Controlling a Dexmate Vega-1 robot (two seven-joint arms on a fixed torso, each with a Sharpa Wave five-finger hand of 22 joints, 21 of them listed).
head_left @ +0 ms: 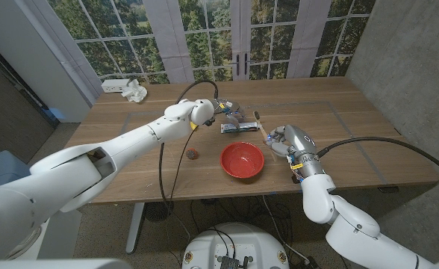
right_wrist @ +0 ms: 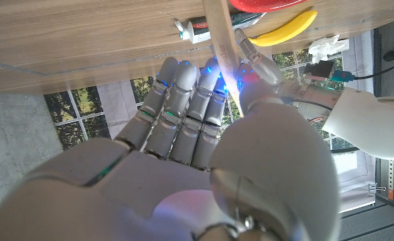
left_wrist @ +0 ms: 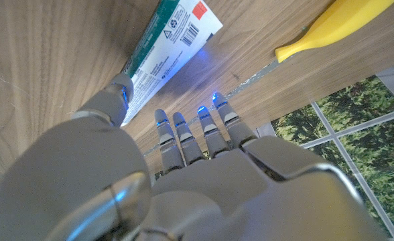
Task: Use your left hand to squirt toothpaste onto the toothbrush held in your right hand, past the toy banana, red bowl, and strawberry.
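Nearest, at the right of the head view, the white right hand (head_left: 285, 142) grips the pale wooden-handled toothbrush (right_wrist: 221, 40); the right wrist view shows its thumb and fingertips pinching the handle, so that half of the task looks done. Just left of it, at centre frame, sits the round red plastic bowl (head_left: 242, 160), and further left a small dark reddish toy strawberry (head_left: 193, 155) lies on the wooden table (head_left: 369, 134). Beyond the bowl, the white-and-green toothpaste tube (left_wrist: 172, 48) lies flat on the table. The left hand (head_left: 213, 112) hovers at it with fingers spread, thumb beside the tube, grasping nothing. The yellow toy banana (left_wrist: 334, 25) lies just past. Lifting the tube and squeezing are, I judge, still to come.
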